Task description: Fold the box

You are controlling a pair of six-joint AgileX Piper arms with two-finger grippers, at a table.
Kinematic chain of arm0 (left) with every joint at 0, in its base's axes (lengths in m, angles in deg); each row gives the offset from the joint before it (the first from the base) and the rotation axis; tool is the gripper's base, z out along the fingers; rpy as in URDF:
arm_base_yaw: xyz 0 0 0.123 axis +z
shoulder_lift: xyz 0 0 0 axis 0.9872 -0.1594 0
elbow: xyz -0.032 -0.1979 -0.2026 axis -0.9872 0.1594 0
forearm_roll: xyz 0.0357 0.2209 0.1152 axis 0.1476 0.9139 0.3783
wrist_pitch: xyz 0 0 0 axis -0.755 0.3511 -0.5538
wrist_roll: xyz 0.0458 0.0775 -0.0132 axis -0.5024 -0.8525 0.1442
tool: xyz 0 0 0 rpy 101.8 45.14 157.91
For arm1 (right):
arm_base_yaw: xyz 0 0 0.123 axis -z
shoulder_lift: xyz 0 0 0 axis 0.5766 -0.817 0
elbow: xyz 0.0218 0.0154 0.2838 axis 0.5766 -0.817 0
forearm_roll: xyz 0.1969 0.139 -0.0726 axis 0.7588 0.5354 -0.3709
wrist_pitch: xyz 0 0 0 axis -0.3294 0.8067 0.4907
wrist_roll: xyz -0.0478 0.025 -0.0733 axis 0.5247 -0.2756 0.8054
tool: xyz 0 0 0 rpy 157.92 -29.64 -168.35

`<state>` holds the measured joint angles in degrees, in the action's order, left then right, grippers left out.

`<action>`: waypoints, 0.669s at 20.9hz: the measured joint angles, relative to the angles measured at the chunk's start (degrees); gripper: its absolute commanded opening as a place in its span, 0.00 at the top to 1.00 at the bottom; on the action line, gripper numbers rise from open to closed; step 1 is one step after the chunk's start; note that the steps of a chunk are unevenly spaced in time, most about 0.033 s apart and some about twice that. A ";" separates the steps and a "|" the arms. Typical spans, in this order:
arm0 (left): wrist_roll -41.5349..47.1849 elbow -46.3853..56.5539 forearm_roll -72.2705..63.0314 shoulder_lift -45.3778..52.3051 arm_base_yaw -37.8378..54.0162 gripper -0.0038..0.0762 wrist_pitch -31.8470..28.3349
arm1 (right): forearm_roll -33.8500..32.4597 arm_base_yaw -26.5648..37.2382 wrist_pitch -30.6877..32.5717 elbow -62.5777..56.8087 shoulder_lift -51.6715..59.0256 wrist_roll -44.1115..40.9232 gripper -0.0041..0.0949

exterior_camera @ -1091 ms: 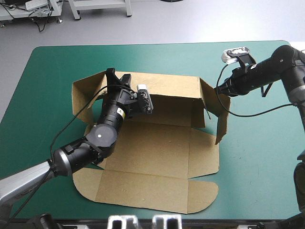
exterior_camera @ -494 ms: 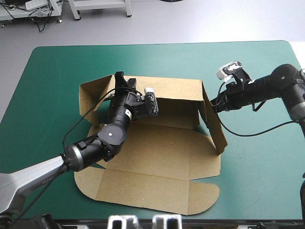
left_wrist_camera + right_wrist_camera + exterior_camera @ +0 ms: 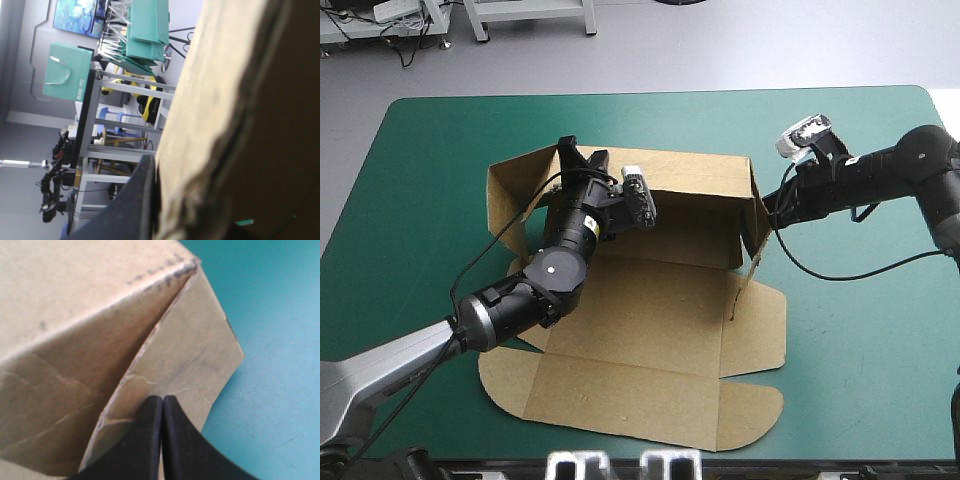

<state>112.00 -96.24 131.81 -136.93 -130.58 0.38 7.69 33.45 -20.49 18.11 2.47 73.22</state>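
Over at the right flap [image 3: 195, 350] of the box [image 3: 650, 310], just poking with closed-up right claw [image 3: 163, 402], left claw [image 3: 582, 160] gripping the back wall [image 3: 690, 185]; could slip, dropping the flap.

The box [image 3: 650, 330] is sitting in the middle of the surface [image 3: 880, 380], lid panel lying flat toward the near edge, far wall standing up behind. The left claw [image 3: 578, 160] is pinching that wall at its far-left corner. The right claw [image 3: 162, 397], tips together, is pressing against the side flap at the far-right corner.
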 measured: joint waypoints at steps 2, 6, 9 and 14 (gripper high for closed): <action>-0.89 0.00 -2.72 0.00 0.00 0.93 0.17 | -0.83 0.00 0.42 -0.48 0.12 2.63 0.98; -1.09 0.00 -3.59 -0.04 0.00 0.93 0.36 | -1.27 0.00 -3.42 -5.92 1.84 8.70 0.98; -1.15 0.00 -3.78 -0.04 0.00 0.93 0.36 | 1.73 0.00 -10.97 -13.81 6.09 17.13 0.98; -4.66 0.00 -4.28 -0.19 0.00 0.93 -0.31 | 6.23 0.00 -23.94 -26.68 13.86 28.54 0.97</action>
<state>107.34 -96.24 127.53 -137.12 -130.58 0.07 13.93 33.45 -44.43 -8.57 16.33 101.76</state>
